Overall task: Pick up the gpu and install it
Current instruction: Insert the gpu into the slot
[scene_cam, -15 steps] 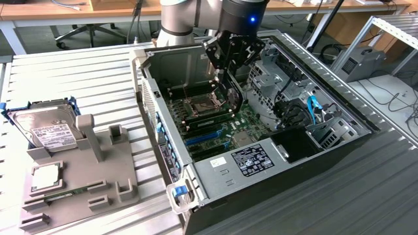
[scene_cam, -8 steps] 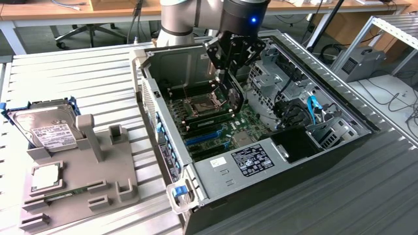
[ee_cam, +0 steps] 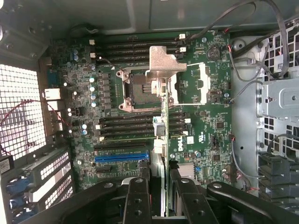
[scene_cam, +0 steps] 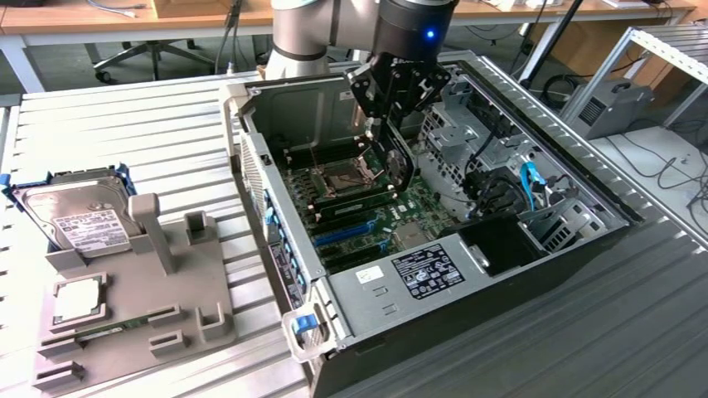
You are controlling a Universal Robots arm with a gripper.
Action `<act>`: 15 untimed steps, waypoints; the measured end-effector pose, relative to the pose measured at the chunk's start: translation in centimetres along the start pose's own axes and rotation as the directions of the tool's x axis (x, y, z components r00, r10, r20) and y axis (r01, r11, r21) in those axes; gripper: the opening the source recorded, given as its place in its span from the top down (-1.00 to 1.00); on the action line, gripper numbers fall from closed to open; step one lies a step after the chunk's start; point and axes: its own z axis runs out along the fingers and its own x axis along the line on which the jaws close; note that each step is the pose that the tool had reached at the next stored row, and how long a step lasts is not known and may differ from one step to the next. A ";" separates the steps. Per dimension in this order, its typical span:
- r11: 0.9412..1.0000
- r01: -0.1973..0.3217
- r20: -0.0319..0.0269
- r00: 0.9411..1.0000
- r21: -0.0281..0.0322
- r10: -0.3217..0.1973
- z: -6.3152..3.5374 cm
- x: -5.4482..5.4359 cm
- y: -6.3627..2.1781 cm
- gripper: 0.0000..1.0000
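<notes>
Open computer case (scene_cam: 261, 178) lying on its side on the slatted metal bench (scene_cam: 144, 124), filling the bench's half toward the exterior view's right. Motherboard (scene_cam: 360, 217) faces up inside it.

Arm comes down from the far edge of the bench. The gripper (scene_cam: 382, 124) hangs inside the case opening, fingers narrowed and clamped on the gpu (scene_cam: 397, 163). Card held on edge, upright, its long side running level over the board.

From the wrist camera, the gpu (ee_cam: 164, 116) shows as a thin green line between the two black fingers (ee_cam: 137, 200), with its silver end bracket (ee_cam: 164, 63) at the far end. The card's edge sits over the motherboard (ee_cam: 208, 126), just beside the CPU socket (ee_cam: 135, 88) and across the rows of black memory slots. The blue slot (ee_cam: 121, 157) lies off to one side of the card, nothing in it. Cannot tell whether the card's lower edge touches the board or clears it.

At the bench's edge on the exterior view's left, well apart from the case: a grey holder (scene_cam: 166, 274) with a hard drive (scene_cam: 78, 217) propped in its far end.
</notes>
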 end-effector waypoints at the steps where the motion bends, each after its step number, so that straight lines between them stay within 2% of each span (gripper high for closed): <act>1: 1.000 0.000 0.000 1.000 0.000 0.000 0.00 0.0 0.00 0.47; 9: 1.000 0.007 0.000 1.000 0.000 -0.007 0.00 0.0 0.00 0.47; 15: 0.999 0.049 0.002 0.999 -0.001 -0.049 0.00 0.0 0.00 0.47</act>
